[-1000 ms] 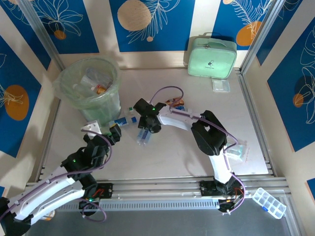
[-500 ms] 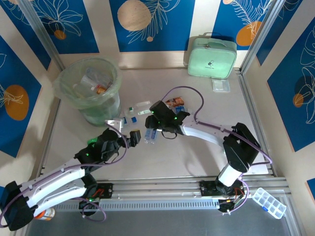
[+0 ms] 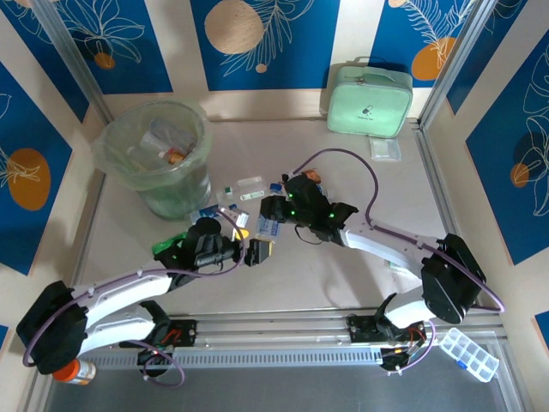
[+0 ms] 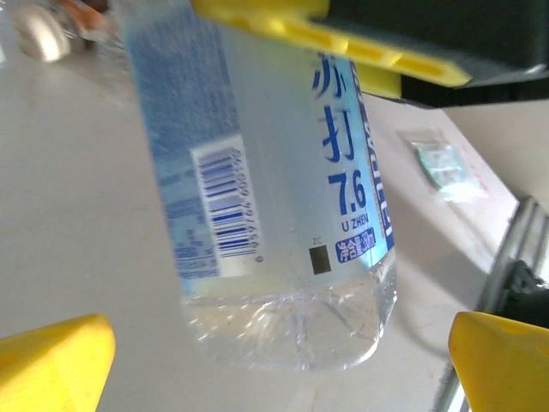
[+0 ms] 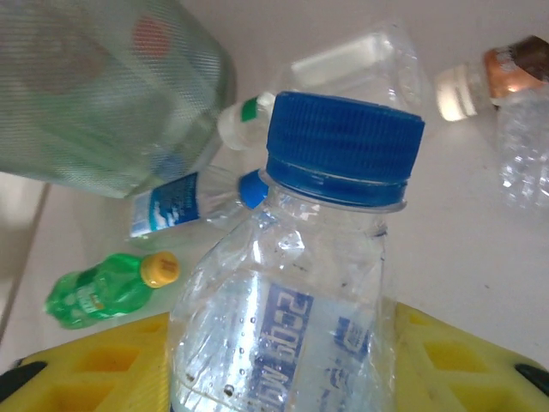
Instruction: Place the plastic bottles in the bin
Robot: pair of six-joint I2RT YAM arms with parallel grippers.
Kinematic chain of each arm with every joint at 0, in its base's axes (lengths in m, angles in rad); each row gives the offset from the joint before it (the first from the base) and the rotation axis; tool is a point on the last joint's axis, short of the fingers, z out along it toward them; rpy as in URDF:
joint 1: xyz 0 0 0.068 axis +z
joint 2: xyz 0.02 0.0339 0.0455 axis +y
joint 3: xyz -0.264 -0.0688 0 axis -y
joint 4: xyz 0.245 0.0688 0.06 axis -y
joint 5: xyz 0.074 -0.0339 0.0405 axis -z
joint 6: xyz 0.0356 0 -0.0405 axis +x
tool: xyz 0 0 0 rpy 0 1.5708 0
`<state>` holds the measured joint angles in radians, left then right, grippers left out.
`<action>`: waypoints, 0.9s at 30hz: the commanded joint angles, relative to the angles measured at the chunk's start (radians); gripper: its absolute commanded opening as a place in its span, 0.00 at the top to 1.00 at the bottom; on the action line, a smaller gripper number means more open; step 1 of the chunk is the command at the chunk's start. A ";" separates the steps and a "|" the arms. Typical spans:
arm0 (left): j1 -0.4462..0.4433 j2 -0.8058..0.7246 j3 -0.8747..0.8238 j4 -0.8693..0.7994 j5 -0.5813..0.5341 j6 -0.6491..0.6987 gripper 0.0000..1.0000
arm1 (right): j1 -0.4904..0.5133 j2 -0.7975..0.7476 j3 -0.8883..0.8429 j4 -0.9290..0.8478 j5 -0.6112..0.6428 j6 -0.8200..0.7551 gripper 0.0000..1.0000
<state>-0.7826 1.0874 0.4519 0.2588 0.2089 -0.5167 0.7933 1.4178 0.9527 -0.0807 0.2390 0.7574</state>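
Note:
My right gripper (image 3: 276,213) (image 5: 283,360) is shut on a clear plastic bottle (image 3: 267,230) (image 5: 343,146) with a blue cap and blue label, held above mid-table. My left gripper (image 3: 259,251) (image 4: 279,378) is open just beside it. The bottle's crumpled base (image 4: 292,330) hangs between the left gripper's yellow fingertips (image 4: 51,360) without touching them. More bottles lie on the table near the bin: a green one with a yellow cap (image 5: 107,287), a blue-labelled one (image 5: 184,206), a clear one (image 5: 343,64) and a brown-labelled one (image 5: 515,77). The pale-green bin (image 3: 159,154) (image 5: 103,94) stands at far left holding several bottles.
A mint-green zippered case (image 3: 369,101) stands at the back right, with a flat clear packet (image 3: 385,148) in front of it. Another packet (image 4: 442,167) lies on the right side of the table. An orange-capped jar (image 3: 69,373) and a compartment box (image 3: 467,352) sit off the table's near edge.
My left gripper has swung right, away from the bin, up to the held bottle. My right gripper has carried the bottle a little to the right and nearer the centre.

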 commanded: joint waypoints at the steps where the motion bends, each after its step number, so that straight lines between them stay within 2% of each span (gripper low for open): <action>1: 0.015 0.021 0.033 0.082 0.121 -0.024 0.01 | -0.004 -0.013 -0.019 0.111 -0.159 -0.055 0.67; 7: 0.058 -0.030 0.011 0.072 0.103 -0.047 0.00 | 0.004 -0.017 -0.045 0.183 -0.247 -0.067 0.67; 10: 0.082 -0.047 -0.008 0.098 0.122 -0.068 0.04 | 0.010 -0.016 -0.051 0.203 -0.273 -0.075 0.67; 17: 0.124 -0.013 -0.027 0.166 0.176 -0.115 0.28 | 0.032 -0.038 -0.076 0.236 -0.246 -0.103 0.67; 21: 0.128 0.005 -0.027 0.180 0.191 -0.121 0.37 | 0.044 -0.034 -0.072 0.241 -0.245 -0.107 0.67; 27: 0.131 0.009 -0.030 0.200 0.209 -0.128 0.44 | 0.053 -0.026 -0.071 0.243 -0.237 -0.111 0.66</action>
<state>-0.6582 1.0908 0.4316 0.4026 0.3744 -0.6472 0.8257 1.4082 0.8860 0.1204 0.0273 0.6567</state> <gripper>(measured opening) 0.583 0.493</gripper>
